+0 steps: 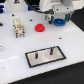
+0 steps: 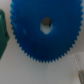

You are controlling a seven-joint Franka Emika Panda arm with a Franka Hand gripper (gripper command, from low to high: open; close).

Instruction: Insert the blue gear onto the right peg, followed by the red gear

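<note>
The blue gear lies flat on the white table, directly under the gripper (whether its jaws are spread or closed cannot be told). The arm should grasp it squarely, keeping it level for the right peg.

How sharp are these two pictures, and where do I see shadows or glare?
Exterior view: coarse and soft overall; the white table looks bright, almost washed out; the two pegs cast thin shadows on the grey plate; the red gear reads clearly. Wrist view: the blue gear fills the frame, its teeth blurred, with a soft shadow under its rim; no strong glare.
</note>
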